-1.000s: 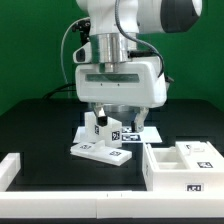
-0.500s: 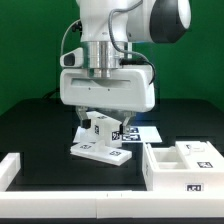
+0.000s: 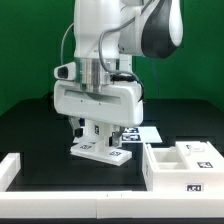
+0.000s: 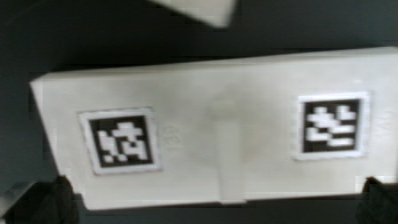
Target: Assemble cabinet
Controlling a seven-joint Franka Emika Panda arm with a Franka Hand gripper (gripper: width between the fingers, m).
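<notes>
Under the wrist, on the black table (image 3: pixel 40 135), the flat cabinet panel (image 3: pixel 100 152) lies tag-side up, and the box shell (image 3: pixel 162 165) sits apart on the exterior view's right. Our gripper (image 3: pixel 98 135) hangs low over the panel, spread wide and holding nothing. In the wrist view the dark fingertips (image 4: pixel 43 200) stand about at the panel's two ends. We judge the step to be grasping this panel. To do it well we set the jaws square to its edges, lower the pads astride its raised rib, then close evenly so it neither twists nor skids
</notes>
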